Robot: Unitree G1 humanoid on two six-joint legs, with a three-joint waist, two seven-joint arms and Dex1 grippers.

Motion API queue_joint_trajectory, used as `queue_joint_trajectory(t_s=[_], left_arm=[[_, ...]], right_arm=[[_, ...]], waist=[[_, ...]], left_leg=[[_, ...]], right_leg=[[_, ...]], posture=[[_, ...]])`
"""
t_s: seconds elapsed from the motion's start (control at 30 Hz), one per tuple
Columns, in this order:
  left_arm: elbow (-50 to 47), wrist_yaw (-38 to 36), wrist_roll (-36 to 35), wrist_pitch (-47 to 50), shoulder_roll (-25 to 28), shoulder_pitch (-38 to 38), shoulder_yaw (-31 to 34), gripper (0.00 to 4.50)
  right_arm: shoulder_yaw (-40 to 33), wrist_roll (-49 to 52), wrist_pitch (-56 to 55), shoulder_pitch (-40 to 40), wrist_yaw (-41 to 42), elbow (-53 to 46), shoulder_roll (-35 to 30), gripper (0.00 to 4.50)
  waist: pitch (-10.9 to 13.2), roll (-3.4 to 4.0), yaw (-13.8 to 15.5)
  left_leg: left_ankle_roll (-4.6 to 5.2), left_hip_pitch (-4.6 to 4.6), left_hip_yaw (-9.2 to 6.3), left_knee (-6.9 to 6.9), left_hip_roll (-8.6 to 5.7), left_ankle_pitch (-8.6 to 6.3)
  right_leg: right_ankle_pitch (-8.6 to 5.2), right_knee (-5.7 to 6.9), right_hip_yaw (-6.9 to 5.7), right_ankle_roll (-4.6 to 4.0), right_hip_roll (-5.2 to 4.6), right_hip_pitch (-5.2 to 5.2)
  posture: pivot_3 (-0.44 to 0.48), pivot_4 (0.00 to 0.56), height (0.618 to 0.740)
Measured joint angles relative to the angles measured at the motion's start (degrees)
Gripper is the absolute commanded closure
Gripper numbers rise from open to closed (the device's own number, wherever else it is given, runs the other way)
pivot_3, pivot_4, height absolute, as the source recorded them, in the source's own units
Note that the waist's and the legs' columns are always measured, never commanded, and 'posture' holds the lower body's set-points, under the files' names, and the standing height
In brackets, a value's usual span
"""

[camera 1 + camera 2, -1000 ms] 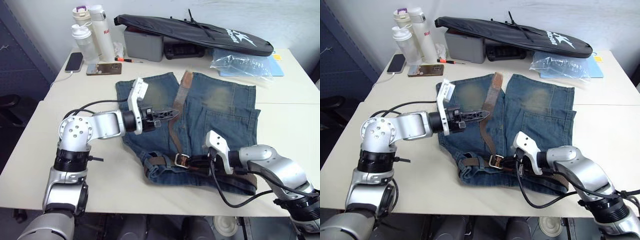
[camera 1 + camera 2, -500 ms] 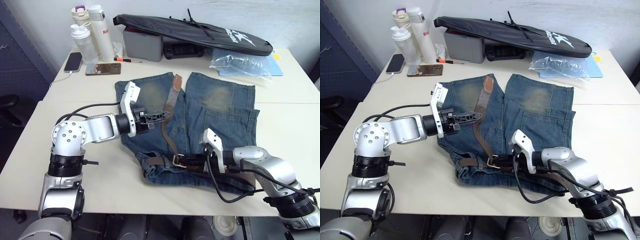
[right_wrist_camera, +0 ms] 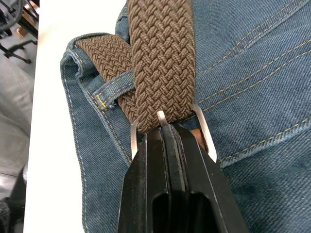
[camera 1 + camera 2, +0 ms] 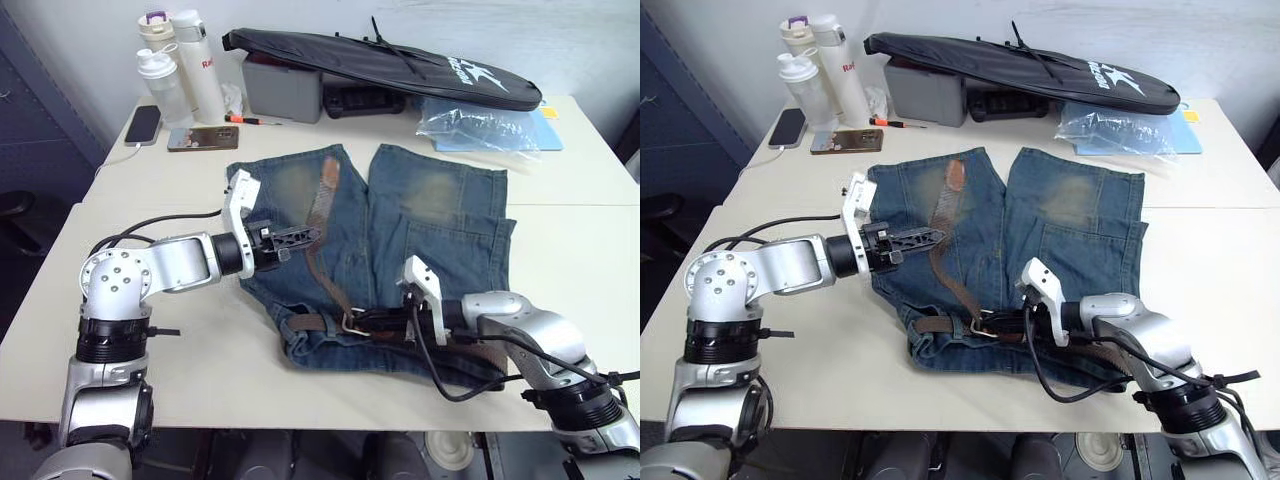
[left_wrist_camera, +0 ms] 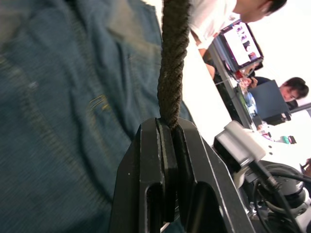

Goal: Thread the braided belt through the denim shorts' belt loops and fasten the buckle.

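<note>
1. Left gripper (image 4: 300, 237), clamped on the braided belt (image 4: 318, 215), draws back leftward and nearer.
2. Belt's free tail slides left across the denim shorts (image 4: 440, 215), its tan tip now nearer.

A cream table (image 4: 590, 250) stands against a white wall (image 4: 560, 40).

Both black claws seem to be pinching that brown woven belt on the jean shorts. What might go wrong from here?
The left gripper pinches most of the width of the brown braided belt, but it may still slip free. The right gripper clamps the silver rectangular buckle; pulling could drag the faded blue denim shorts or unseat the prong.
</note>
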Motion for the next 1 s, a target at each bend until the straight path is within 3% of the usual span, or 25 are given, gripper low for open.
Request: queue_joint_trajectory(t_s=[0.33, 1.0], left_arm=[[-0.65, -0.57, 3.99, 1.12, 3.23, 1.85, 0.0, 4.5], [-1.89, -1.88, 7.16, 3.27, 3.97, 3.01, 0.33, 4.5]], right_arm=[[-4.35, 3.86, 2.87, -2.89, 1.12, 0.6, -0.21, 4.45], [0.59, 0.41, -0.01, -2.24, 2.16, 3.61, 1.16, 4.45]], waist=[[0.0, 0.0, -0.01], [0.0, 0.0, -0.39]], left_leg=[[-0.02, -0.01, 0.01, 0.0, 0.0, -0.01], [-0.04, -0.01, 0.01, -0.01, 0.0, -0.02]], right_leg=[[0.0, 0.0, 0.02, 0.0, -0.01, -0.01], [0.0, 0.02, 0.02, 0.0, -0.01, -0.03]], posture=[[0.0, 0.15, 0.656], [0.0, 0.15, 0.656]])
